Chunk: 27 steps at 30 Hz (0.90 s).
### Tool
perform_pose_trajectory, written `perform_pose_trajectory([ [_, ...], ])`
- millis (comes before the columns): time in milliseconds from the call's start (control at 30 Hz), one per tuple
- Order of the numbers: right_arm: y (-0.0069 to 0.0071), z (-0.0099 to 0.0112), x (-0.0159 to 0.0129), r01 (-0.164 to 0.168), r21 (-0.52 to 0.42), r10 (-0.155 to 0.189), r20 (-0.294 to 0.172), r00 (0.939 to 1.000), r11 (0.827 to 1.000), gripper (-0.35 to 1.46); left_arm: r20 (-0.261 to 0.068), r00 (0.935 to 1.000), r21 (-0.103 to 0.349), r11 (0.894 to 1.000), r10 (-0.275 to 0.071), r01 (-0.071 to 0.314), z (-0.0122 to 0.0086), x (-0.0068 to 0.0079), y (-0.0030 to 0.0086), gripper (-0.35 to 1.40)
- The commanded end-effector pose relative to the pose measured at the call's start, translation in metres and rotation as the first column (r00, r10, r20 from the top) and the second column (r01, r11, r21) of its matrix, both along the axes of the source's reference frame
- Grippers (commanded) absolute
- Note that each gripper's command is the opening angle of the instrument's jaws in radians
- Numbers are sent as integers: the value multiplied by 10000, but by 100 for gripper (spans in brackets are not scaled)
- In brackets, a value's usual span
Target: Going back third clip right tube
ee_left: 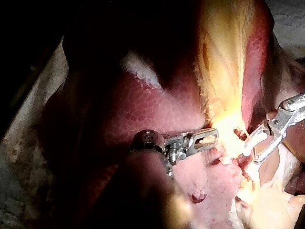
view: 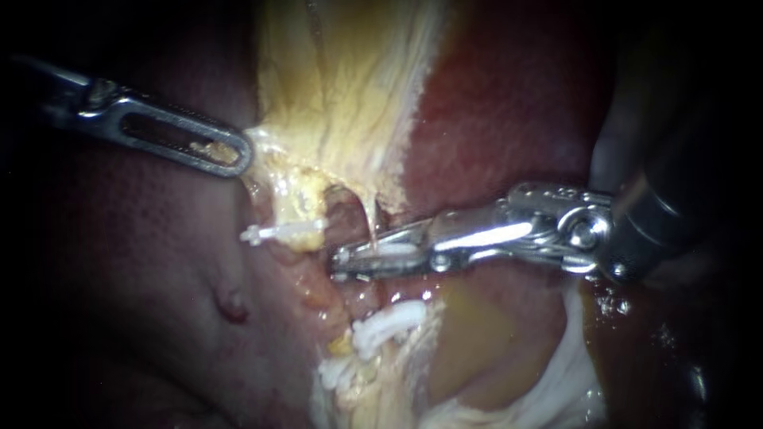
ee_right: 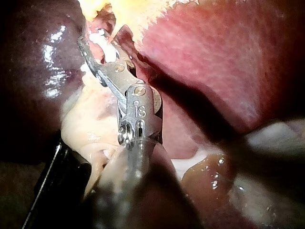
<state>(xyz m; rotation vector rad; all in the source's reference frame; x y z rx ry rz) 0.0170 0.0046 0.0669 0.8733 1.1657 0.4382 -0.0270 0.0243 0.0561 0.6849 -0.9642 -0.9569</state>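
Clip first: the white clip (view: pixel 393 253) sits pretty much dead centre in the endoscope view. It's a short pale bar sandwiched between the jaws of your right instrument (view: pixel 342 264). Those jaws are long, narrow and shiny, and they're clamped on it from both sides. The right tube (view: pixel 370 222) is a thin pale strand that drops from the yellow tissue (view: pixel 342 95) at 12 o'clock straight into the jaws where the clip is. Whether the clip has closed round it, I honestly can't tell. The right wrist camera shows the same thing, with the white clip (ee_right: pixel 108 50) between the jaw tips.

Pose-wise, the jaws point toward 9 o'clock, almost level, with the tips dipping a touch. Behind them is the silver wrist joint (view: pixel 584 230), then the dark shaft (view: pixel 664 210) heading out at 3 o'clock over the red liver (view: pixel 509 103).

Your left instrument (view: pixel 241 152) comes in from 10 o'clock. Its windowed jaws are pinched on the edge of the yellow tissue, and a scrap of it shows in the window. A small clip (view: pixel 280 231) sits across a yellowish stump (view: pixel 298 210), at about 9 o'clock from the right jaw tips. The lower clips (view: pixel 389 318) lie toward 6 o'clock, just under the right jaws and not touching them.
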Motion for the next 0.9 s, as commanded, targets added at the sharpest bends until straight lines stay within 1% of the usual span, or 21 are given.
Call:
perform_pose_trajectory([
  [33,0,2,2,-20,-123,20,-30,10000,9999,42,-1,10000,1,10000,1,-1,0,0,0,-35],
  [100,-1,4,4,-119,-353,118,-13,9999,9993,44,-1,10000,1,10000,1,-1,0,0,0,-35],
  [167,-2,7,4,-398,-710,406,100,9991,9967,47,-1,10000,1,10000,1,-1,0,0,0,-35],
  [200,-2,8,4,-654,-934,678,231,9974,9935,48,-1,10000,1,10000,0,0,0,0,0,-35],
  [267,0,11,1,-912,-1431,966,310,9948,9855,49,-1,10000,1,10000,1,-1,0,0,0,-35],
  [300,1,13,-1,-1017,-1573,1087,362,9934,9823,50,-1,10000,1,10000,0,0,-1,0,0,-35],
  [367,3,17,-6,-1106,-1913,1198,373,9921,9753,50,-3,10000,1,10000,-2,2,-1,0,-1,-35],
  [500,6,20,-19,-1193,-2447,1321,367,9906,9622,50,-3,10000,1,10000,-2,2,-1,1,-1,-35],
  [600,7,18,-28,-1190,-2803,1318,272,9909,9525,50,-2,10000,1,10000,-1,1,-1,1,-1,-35],
  [767,7,7,-45,-1065,-3160,1142,60,9934,9428,50,0,10000,1,10000,2,-2,-1,2,-1,-35],
  [833,8,-1,-58,-1019,-3367,1044,-109,9945,9361,50,3,10000,2,10000,7,-7,-2,3,-1,-35],
  [900,10,-9,-70,-993,-3453,966,-250,9950,9332,50,4,10000,2,10000,9,-9,-2,3,-1,-35],
])
